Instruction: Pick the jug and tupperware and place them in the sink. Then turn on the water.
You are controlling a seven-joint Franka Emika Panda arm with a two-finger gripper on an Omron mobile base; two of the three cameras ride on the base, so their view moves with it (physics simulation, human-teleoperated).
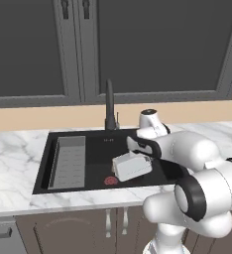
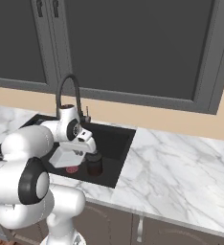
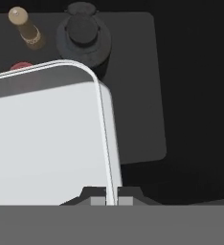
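Gripper [image 3: 111,200] is pinched on the thin rim of the tupperware [image 3: 47,139], holding it tilted over the black sink [image 1: 95,141], seemingly above the floor rather than resting on it. The jug [image 2: 94,164] already stands inside the basin, near the red disc [image 1: 110,180] and the small brass peg [image 3: 24,27].

Risks: the grip is only an edge pinch, so the container could swing or slip out. Released from this tilt it may land on its side or knock the jug over. The gooseneck faucet [image 1: 109,105] stands close behind, so the arm could clip it when reaching for it.
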